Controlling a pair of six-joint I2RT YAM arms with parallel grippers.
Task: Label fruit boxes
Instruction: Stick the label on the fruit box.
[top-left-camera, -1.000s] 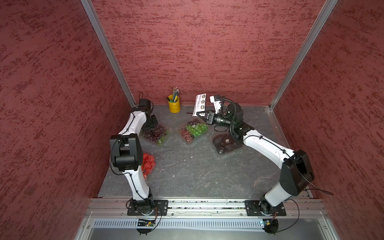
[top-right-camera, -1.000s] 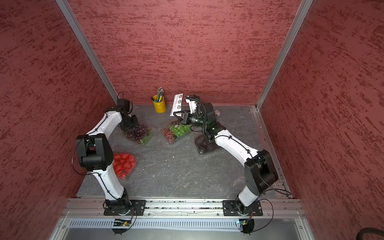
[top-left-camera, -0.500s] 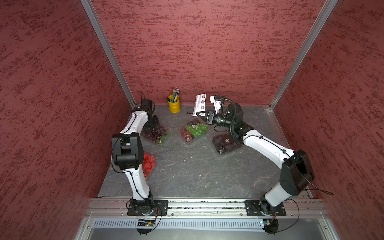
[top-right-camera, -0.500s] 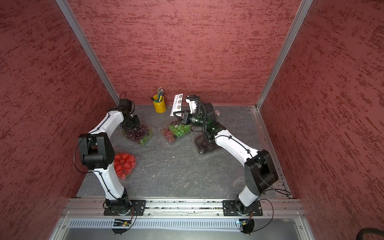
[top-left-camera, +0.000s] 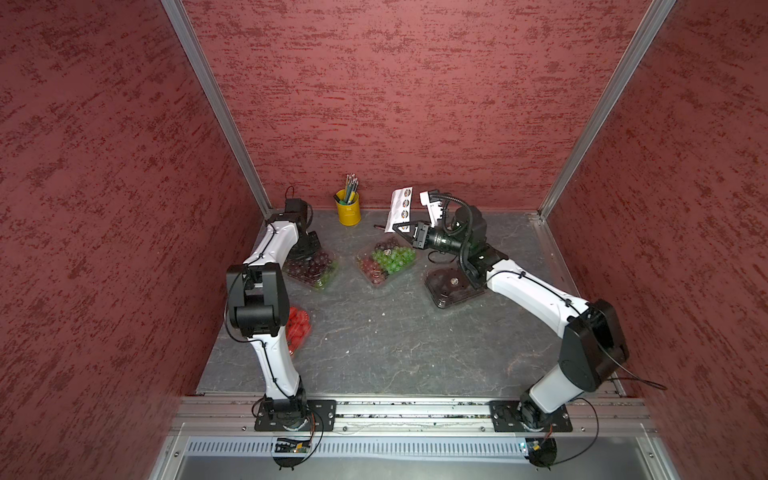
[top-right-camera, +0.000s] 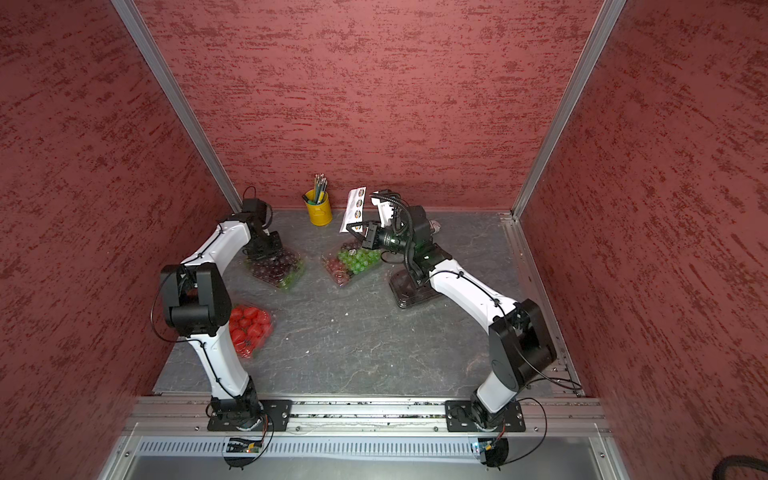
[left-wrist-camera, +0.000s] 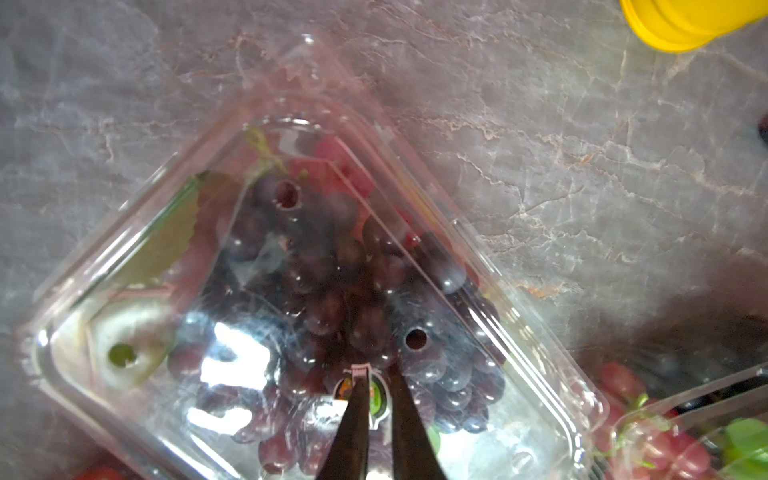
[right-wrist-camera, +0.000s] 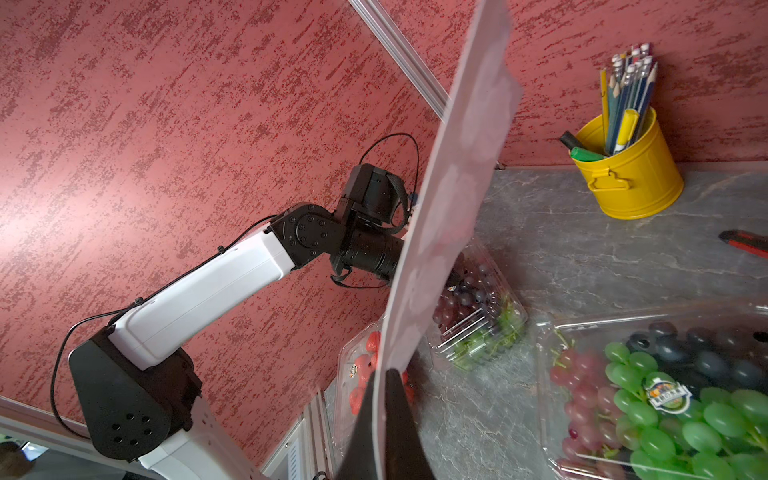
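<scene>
Inside a red-walled cell, 2 white-and-black robot arms work over 4 fruit boxes set out on a grey stone-patterned table (top-left-camera: 395, 345). The left gripper (left-wrist-camera: 376, 370) points down onto the clear lid of the dark red grapes punnet (top-left-camera: 312, 267), which sits at the far left of the table. In the left wrist view its 2 dark fingers (left-wrist-camera: 353, 424) stand with a narrow gap between them. A round sticker (left-wrist-camera: 377, 395) lies flat on the plastic directly beneath the tips.

The right gripper (right-wrist-camera: 384, 376) is clamped on the lower edge of the white sticker sheet (top-left-camera: 401, 207). It holds the sheet upright above the far side of the table, just right of the yellow pencil cup (top-left-camera: 348, 210). A column of round stickers on the sheet faces the camera in both top views.

The green-and-red grapes punnet (top-left-camera: 386, 262) lies at the far centre, just near of the raised sheet, with 1 round label (right-wrist-camera: 667, 397) on its lid. To its right the black tray punnet (top-left-camera: 451, 286) rests partly under the right arm and shows a small round mark (top-left-camera: 454, 281) on top. The strawberries punnet (top-right-camera: 249, 328) sits nearer on the left, beside the left arm's elbow, which partly hides it in a top view. The pencil cup stands close to the far wall.
</scene>
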